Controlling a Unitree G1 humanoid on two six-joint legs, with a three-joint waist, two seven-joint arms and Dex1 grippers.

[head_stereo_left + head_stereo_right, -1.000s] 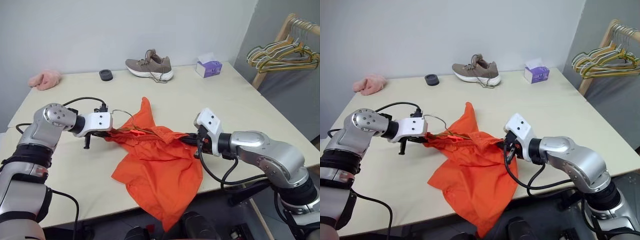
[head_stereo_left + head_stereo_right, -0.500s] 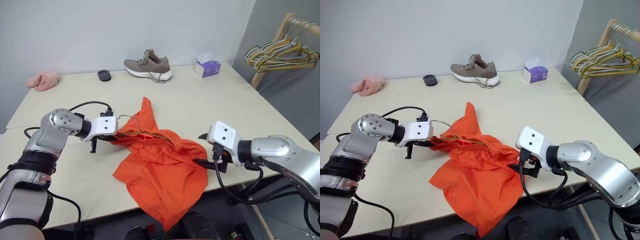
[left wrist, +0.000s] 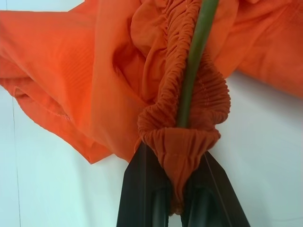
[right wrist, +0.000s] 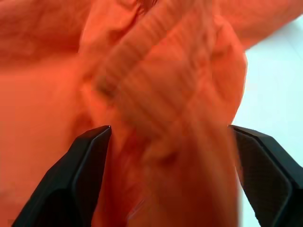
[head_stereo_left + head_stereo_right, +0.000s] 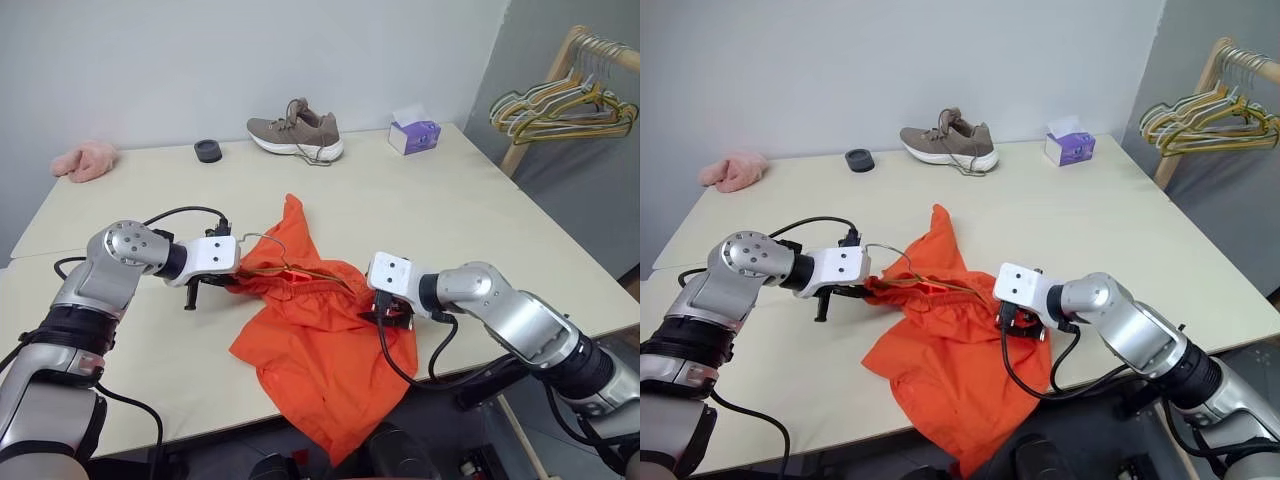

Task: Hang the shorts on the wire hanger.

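since a moment ago the right gripper (image 4: 170, 142) has swung in, fingers spread around what looks like the shorts' (image 5: 320, 330) waistband, while the left gripper (image 3: 182, 198) pinches waistband and wire hanger (image 3: 191, 71).

The bright orange thin-fabric shorts (image 5: 320, 335) sprawl over the front middle of the pale wooden bench (image 5: 420, 215) and spill past its near edge — both arms crowd that patch. Behind them a broad bare stretch lies open. At the far edge stand a grey-brown sneaker (image 5: 296, 130), a purple tissue box (image 5: 417, 135), a small black ring (image 5: 208, 150) and a pink fluffy cloth (image 5: 85, 160) — well apart.
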